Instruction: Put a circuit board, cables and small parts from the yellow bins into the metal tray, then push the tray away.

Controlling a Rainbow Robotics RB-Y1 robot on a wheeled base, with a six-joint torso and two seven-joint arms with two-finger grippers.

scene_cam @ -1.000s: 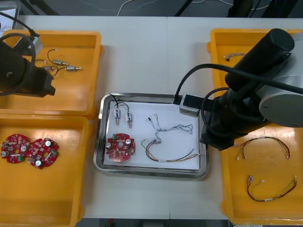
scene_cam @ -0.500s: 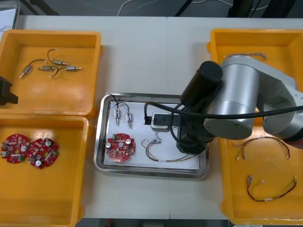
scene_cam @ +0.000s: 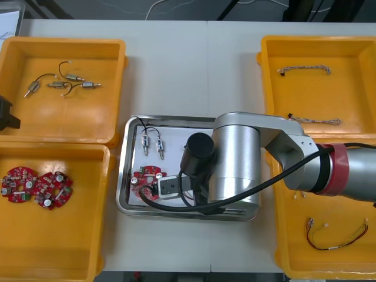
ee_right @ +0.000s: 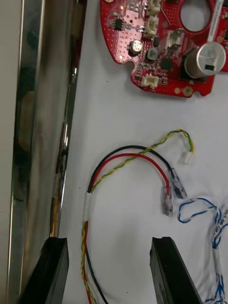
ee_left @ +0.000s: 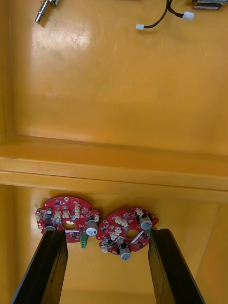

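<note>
The metal tray [scene_cam: 126, 176] lies mid-table with a white inside. In it are a red circuit board [scene_cam: 143, 175], two small metal parts [scene_cam: 151, 141] on black cables, and cables. My right arm [scene_cam: 235, 161] reaches low across the tray and hides most of it. My right gripper [ee_right: 111, 273] stands open just above the tray's white floor, over a red, black and yellow cable [ee_right: 126, 164]. The circuit board [ee_right: 161, 42] lies beyond its fingertips and a blue and white cable [ee_right: 209, 223] beside one finger. My left gripper [ee_left: 109, 270] hangs open above two circuit boards [ee_left: 97, 227].
The left arm [scene_cam: 6, 114] shows at the left edge. The left yellow bins hold small metal parts [scene_cam: 64, 82] and two circuit boards [scene_cam: 35, 188]. The right bins hold twisted cables [scene_cam: 304, 69] and red and yellow cables [scene_cam: 335, 235]. The tray rim [ee_right: 28, 118] runs beside the left finger.
My right arm has swung leftward from the tray's right edge to low over its middle and left. The left arm has drawn back to the left edge.
</note>
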